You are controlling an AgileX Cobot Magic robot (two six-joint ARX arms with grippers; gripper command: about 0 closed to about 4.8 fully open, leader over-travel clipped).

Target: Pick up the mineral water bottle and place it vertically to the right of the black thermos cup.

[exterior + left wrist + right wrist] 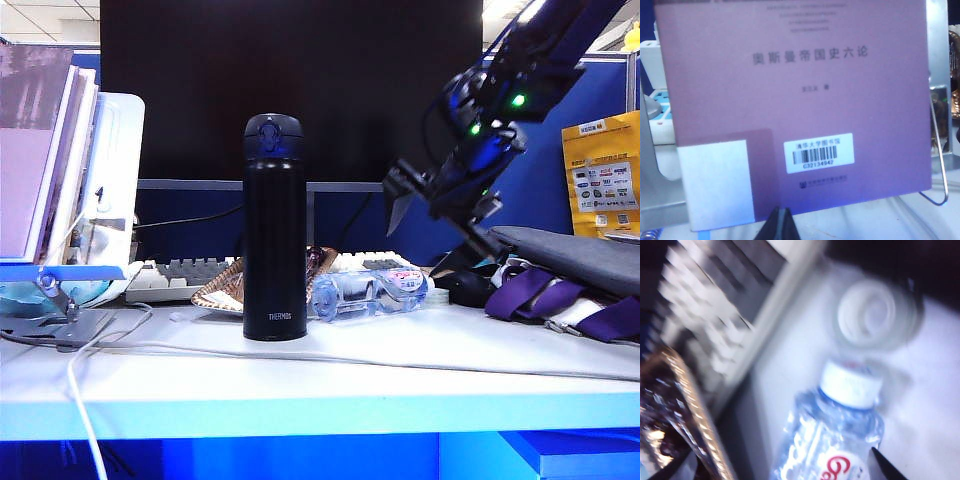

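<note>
On the tabletop (400, 345) the mineral water bottle (370, 293) lies flat, just right of the black thermos cup (274, 228). Right gripper (408, 195) hangs above it, jaws wide; advise straddling mid-body, square across. Left gripper (780, 223) faces a book (795, 105), jaws apparently narrow

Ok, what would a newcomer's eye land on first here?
The tall black thermos cup upright mid-table, with the mineral water bottle lying on its side just right of it. Above the bottle hangs the right tool, jaws open. The left tool faces a purple book.
</note>
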